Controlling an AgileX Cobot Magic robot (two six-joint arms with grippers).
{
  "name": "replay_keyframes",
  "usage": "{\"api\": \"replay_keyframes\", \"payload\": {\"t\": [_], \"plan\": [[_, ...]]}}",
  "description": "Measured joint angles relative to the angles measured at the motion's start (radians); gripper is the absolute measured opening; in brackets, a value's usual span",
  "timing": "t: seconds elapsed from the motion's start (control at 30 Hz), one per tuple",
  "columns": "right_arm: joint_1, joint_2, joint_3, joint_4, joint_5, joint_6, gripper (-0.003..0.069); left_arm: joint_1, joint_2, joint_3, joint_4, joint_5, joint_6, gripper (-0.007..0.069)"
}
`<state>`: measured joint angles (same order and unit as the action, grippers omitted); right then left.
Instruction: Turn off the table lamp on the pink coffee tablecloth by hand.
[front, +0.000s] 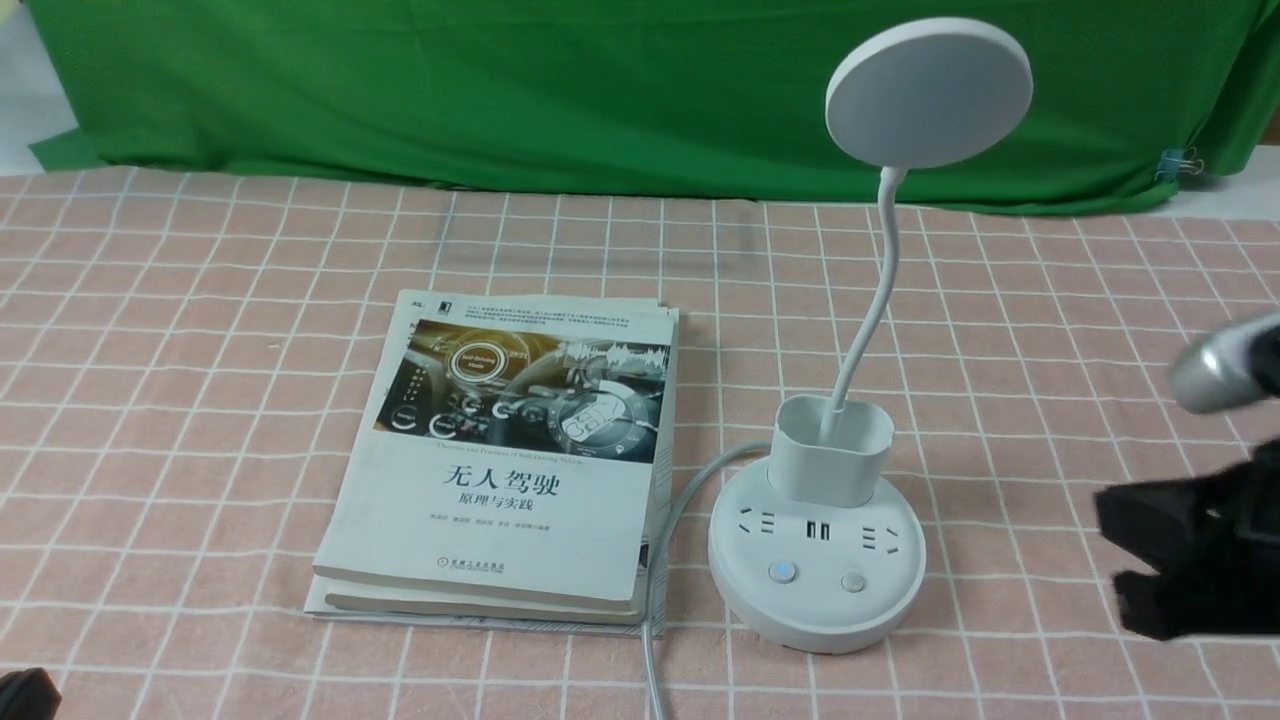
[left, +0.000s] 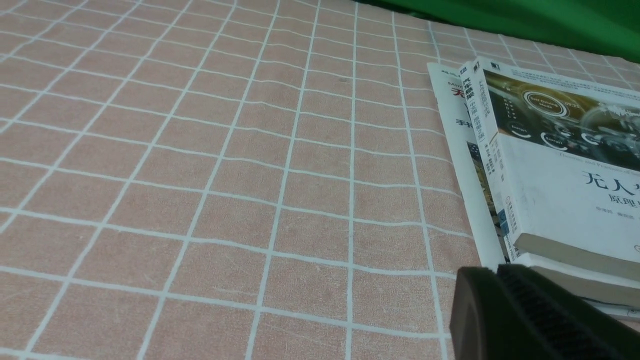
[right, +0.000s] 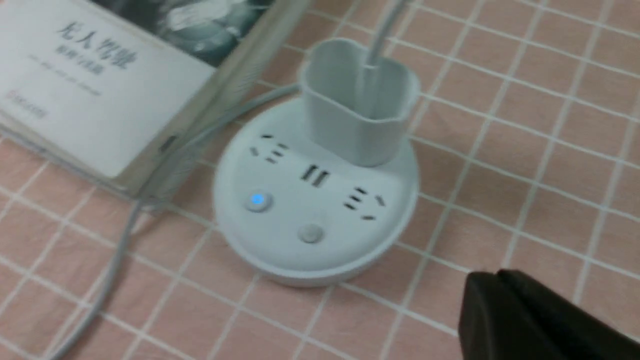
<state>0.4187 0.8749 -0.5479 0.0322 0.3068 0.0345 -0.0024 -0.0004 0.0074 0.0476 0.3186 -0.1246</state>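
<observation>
Front view is showing me the table lamp (front: 830, 450) standing on the pink coffee tablecloth (front: 200, 350), right of centre. Its round base is sitting just beside a stack of books (front: 510, 450) on its left. The disc head is rising on the gooseneck in front of the green backdrop (front: 500, 90). A grey cord (front: 655, 650) is running from the base along the books' edge toward the near side.

On the base, the left button (front: 782, 572) is glowing blue, while the grey button (front: 853, 582) beside it is showing no light.

My right hand (front: 1115, 565) is hovering to the lamp's right, near the base but apart from it, with a silver-tipped bar (front: 1215, 370) above it. In the right wrist view its fingers are lying pressed together with nothing between them, and bare cloth is showing between them and the base.

My left hand (front: 25, 690) is barely peeking into the near-left corner. In the left wrist view its fingers are meeting too, empty, near the books' corner.
</observation>
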Motion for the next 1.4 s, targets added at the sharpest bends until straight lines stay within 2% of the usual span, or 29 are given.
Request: {"api": "replay_keyframes", "payload": {"t": [0.07, 0.17, 0.33, 0.43, 0.57, 1.4], "plan": [[-0.114, -0.175, 0.173, -0.008, -0.087, -0.028, 0.0036, 0.000, 0.000, 0.000, 0.000, 0.000, 0.000, 0.0006], [-0.224, -0.381, 0.358, -0.009, -0.168, -0.061, 0.0036, 0.000, 0.000, 0.000, 0.000, 0.000, 0.000, 0.0006], [-0.314, -0.664, 0.529, -0.009, -0.190, -0.076, 0.0036, 0.000, 0.000, 0.000, 0.000, 0.000, 0.000, 0.0006], [-0.326, -0.750, 0.552, -0.009, -0.187, -0.077, 0.0036, 0.000, 0.000, 0.000, 0.000, 0.000, 0.000, 0.0006], [-0.330, -0.861, 0.553, -0.009, -0.088, -0.078, 0.0036, 0.000, 0.000, 0.000, 0.000, 0.000, 0.000, 0.0006], [-0.330, -0.875, 0.553, -0.009, -0.056, -0.079, 0.0065, 0.000, 0.000, 0.000, 0.000, 0.000, 0.000, 0.0006]]}}
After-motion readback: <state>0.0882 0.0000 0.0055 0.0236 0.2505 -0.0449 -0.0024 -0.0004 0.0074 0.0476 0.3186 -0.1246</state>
